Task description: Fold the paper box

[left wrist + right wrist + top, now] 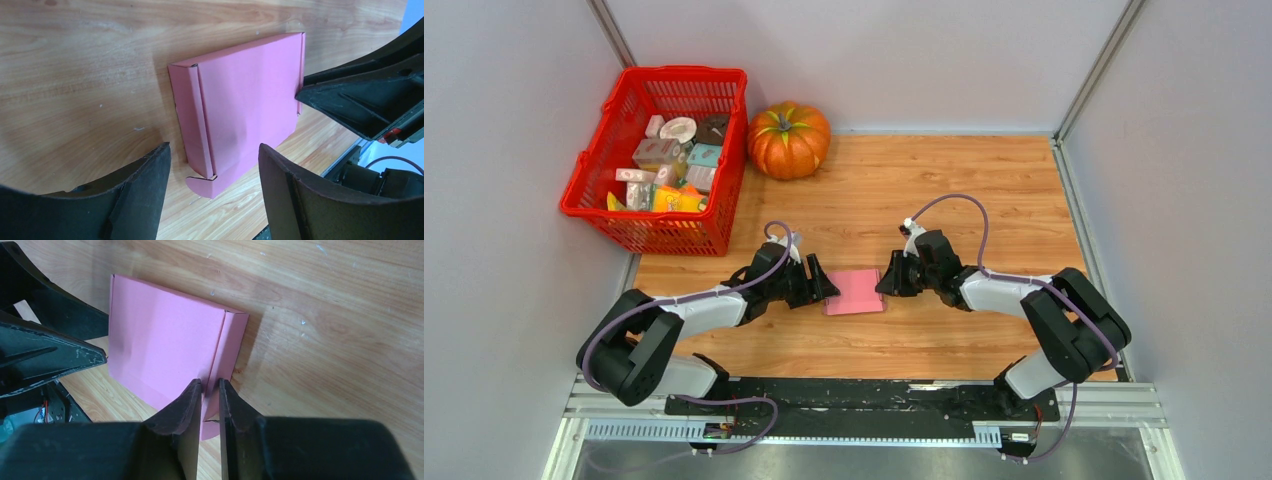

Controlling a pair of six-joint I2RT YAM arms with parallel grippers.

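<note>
Lying flat on the wooden table point(944, 190), the paper box point(856, 292) is seen folded down into a slim pink rectangle with its front flap still untucked, nearer the arm bases than the pumpkin point(788, 140) and slightly to the pumpkin's right. It is flanked by both grippers.

The left gripper point(824, 287) is held released, its jaws spread wide. In the left wrist view the near end of the box is framed between the two dark fingers point(150, 175), with bare wood visible on either side; no contact with the card can be made out there. A narrow folded strip is seen running along the short end of the box nearest the left gripper, ending in a small rounded tab at the near corner.

The right gripper point(884, 282) is set against the opposite end. Its fingers point(187, 400) are drawn together to a thin slit at the seam where the box's top panel meets its narrow side strip, and pink card is seen in the gap, so the edge appears to be pinched.

A red basket point(674, 232) of small packaged goods is placed just left of the pumpkin, well apart from the box.
</note>
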